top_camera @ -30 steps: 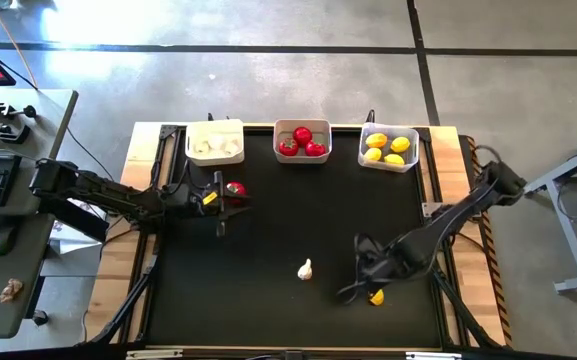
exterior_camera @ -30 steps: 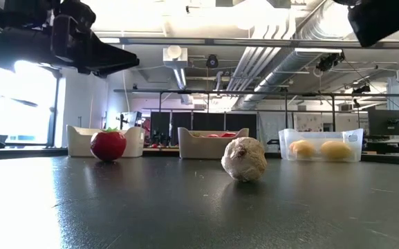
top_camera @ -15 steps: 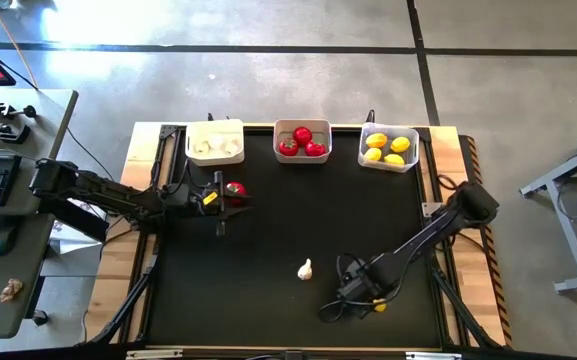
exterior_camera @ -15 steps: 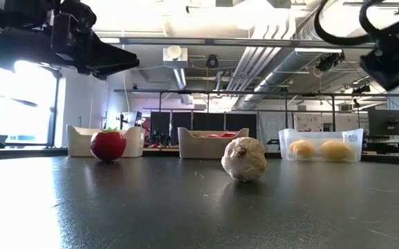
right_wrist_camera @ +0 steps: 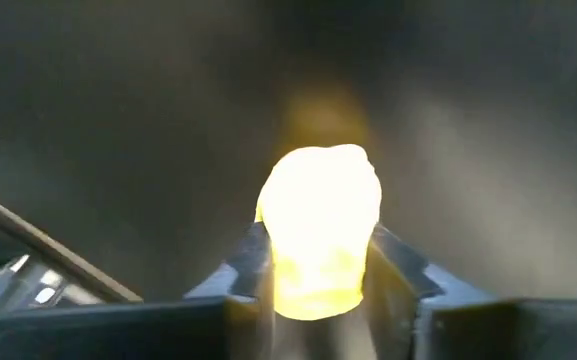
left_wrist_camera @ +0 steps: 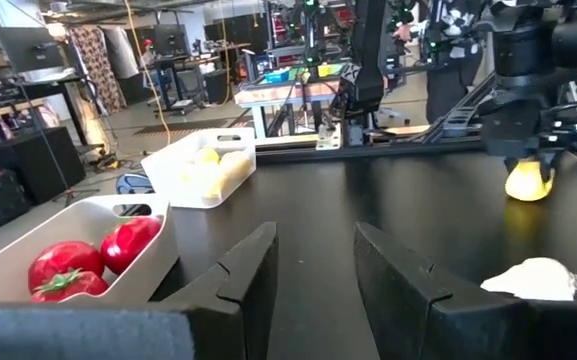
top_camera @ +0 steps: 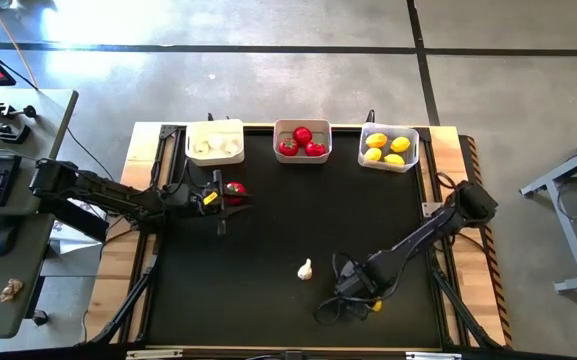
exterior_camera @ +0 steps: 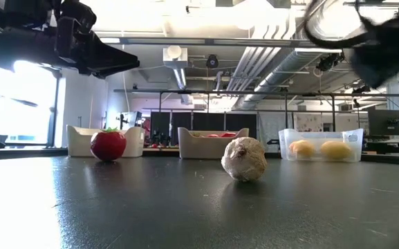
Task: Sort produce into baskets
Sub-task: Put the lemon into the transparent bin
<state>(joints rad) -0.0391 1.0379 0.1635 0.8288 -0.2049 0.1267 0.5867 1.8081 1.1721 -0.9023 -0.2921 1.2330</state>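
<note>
Left fingers (left_wrist_camera: 258, 270): gap empty, counter (left_wrist_camera: 368, 190) open ahead; tomato basket (left_wrist_camera: 118, 215) flanks one side, garlic (left_wrist_camera: 533, 280) the other. Right fingers (right_wrist_camera: 253, 255): lemon (right_wrist_camera: 318, 230) fills gap.

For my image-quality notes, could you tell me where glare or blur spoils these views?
Right wrist view: the lemon between the right gripper's fingers is blown out by glare. Low view: an arm at upper right is motion-smeared; ceiling lights flare. High view: glare on the floor at upper left.
</note>
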